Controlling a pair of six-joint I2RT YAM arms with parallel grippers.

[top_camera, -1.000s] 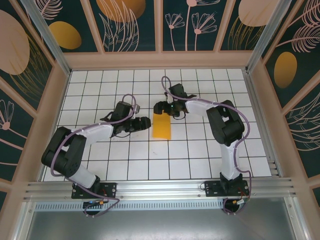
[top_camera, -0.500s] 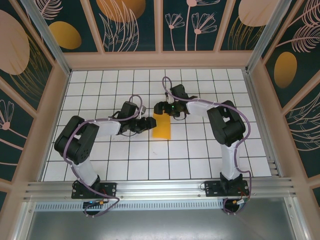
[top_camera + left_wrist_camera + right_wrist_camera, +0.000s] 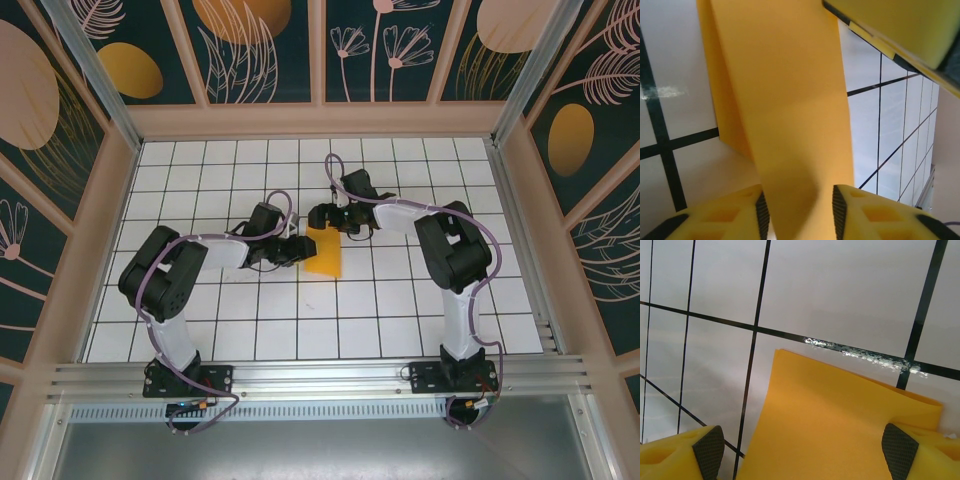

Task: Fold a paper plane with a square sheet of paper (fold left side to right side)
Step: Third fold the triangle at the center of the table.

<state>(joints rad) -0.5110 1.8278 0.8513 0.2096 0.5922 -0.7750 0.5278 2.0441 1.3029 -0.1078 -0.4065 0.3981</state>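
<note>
The square sheet of paper [image 3: 326,255] lies mid-table as an orange-yellow rectangle, folded over; no paper plane is in view. My left gripper [image 3: 298,250] is at the sheet's left edge. In the left wrist view a raised flap of the paper [image 3: 785,100] runs up between its yellow fingers [image 3: 720,217], whose jaws stand apart around it. My right gripper [image 3: 322,216] is at the sheet's far end. Its jaws are wide open, with the paper [image 3: 840,425] flat below them. One right finger [image 3: 900,30] shows in the left wrist view.
A white table with black grid lines [image 3: 400,300] stretches around the sheet. Wooden walls [image 3: 320,120] fence it at the back and both sides. Both arms reach inward and meet near the middle.
My left arm has moved right to the sheet's left edge, and its jaws have narrowed around the paper. That edge now looks lifted. The right gripper has barely moved.
</note>
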